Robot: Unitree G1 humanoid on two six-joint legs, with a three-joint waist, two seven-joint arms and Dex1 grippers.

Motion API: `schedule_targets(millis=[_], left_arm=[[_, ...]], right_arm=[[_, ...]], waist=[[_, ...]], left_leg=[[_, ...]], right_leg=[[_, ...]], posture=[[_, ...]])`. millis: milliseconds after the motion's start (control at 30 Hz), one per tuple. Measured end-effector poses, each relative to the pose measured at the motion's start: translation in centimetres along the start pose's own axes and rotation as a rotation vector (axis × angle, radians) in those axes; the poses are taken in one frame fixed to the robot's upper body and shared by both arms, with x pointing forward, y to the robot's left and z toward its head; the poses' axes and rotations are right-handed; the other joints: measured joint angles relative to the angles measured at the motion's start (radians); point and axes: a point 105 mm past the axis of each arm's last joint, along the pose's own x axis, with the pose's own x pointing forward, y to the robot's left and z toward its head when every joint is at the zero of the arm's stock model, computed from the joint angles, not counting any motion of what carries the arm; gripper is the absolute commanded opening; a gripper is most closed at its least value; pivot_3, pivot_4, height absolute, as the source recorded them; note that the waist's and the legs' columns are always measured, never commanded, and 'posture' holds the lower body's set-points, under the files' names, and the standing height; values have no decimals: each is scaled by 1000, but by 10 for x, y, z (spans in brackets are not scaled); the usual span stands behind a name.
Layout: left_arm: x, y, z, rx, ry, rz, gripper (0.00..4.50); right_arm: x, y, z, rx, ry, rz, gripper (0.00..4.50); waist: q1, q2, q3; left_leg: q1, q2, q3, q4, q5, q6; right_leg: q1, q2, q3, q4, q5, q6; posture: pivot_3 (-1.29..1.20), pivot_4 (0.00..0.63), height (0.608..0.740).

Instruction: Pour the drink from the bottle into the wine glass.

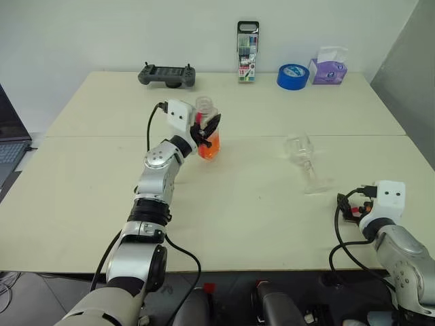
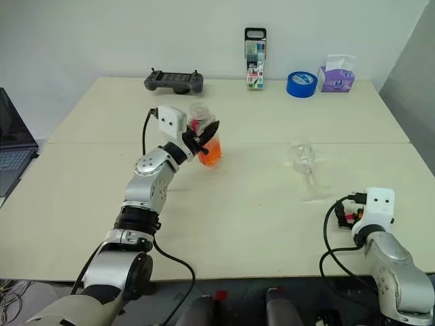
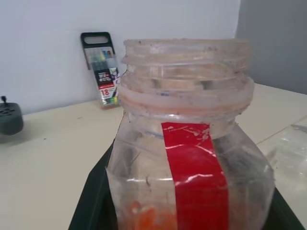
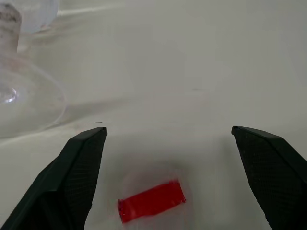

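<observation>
the left gripper [image 1: 207, 129] is clamping the uncapped bottle [image 1: 206, 132] upright, well to the left of the wine glass [image 1: 302, 157]. the right gripper [image 4: 168, 158] is spreading wide just right of the glass foot, over the cap [image 4: 151, 200] on the table [image 1: 238, 204]. pouring from this far is risking orange drink [image 1: 209, 149] spilling on the table; nothing is steadying the glass, so a nudge could be toppling it.
</observation>
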Motion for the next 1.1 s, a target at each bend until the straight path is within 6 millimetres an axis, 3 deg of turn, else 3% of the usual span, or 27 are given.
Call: schedule_targets(millis=[133, 200, 267, 333, 400, 567, 633, 833, 1100], left_arm=[[-1, 20, -1, -7, 7, 84, 1662], [-3, 36, 1, -6, 9, 145, 1662], [-6, 51, 7, 1, -5, 208, 1662], [-10, 64, 10, -1, -12, 260, 1662], [-14, 73, 7, 0, 2, 302, 1662], [-21, 82, -4, -4, 45, 346, 1662], [-25, 87, -3, 2, 36, 364, 1662], [-42, 100, -9, 7, 44, 417, 1662], [-50, 103, -15, 13, 52, 445, 1662]], right_arm=[[-15, 11, 54, -159, -142, 109, 4500], [-23, 28, 91, -243, -227, 215, 4500], [-34, 54, 126, -297, -316, 361, 4500], [-47, 93, 146, -315, -377, 570, 4500], [-61, 138, 146, -332, -380, 823, 4500], [-57, 194, 140, -282, -350, 1046, 4500], [-45, 210, 148, -146, -383, 1059, 4500], [-15, 240, 134, -153, -350, 1035, 4500], [-11, 250, 129, -189, -357, 1056, 4500]], waist=[[-6, -1, 0], [-11, -1, 0], [-13, -1, 1], [-12, -2, 1], [-9, -2, 1], [-3, -2, 1], [-2, -3, 1], [0, -3, 1], [0, -3, 1]], left_leg=[[1, -1, 0, 1, 0, 0], [1, -4, 0, 0, 0, 0], [1, -3, -2, -1, 0, 0], [1, -1, -5, -1, 0, 0], [0, -1, -8, -1, 0, 0], [-6, 1, -8, 2, 0, 0], [-7, -1, -8, 2, 0, 0], [-8, -6, -9, 2, 0, 0], [-10, -9, -19, 2, 1, -2]], right_leg=[[0, 1, 0, 0, 0, 0], [0, 1, 0, 0, 0, 0], [0, 2, -3, 0, 0, 0], [1, 3, -5, 0, 0, 0], [0, 3, -7, 1, 1, -2], [-3, -2, -10, 1, 3, -5], [-3, -5, -10, 1, 4, -5], [-4, -14, -11, 1, 4, -4], [-4, -18, -21, 2, 4, -4]], posture=[[0, 150, 740], [0, 150, 740], [0, 150, 740], [0, 150, 740], [0, 150, 740], [0, 150, 740], [0, 150, 740], [0, 150, 740], [0, 150, 740]])
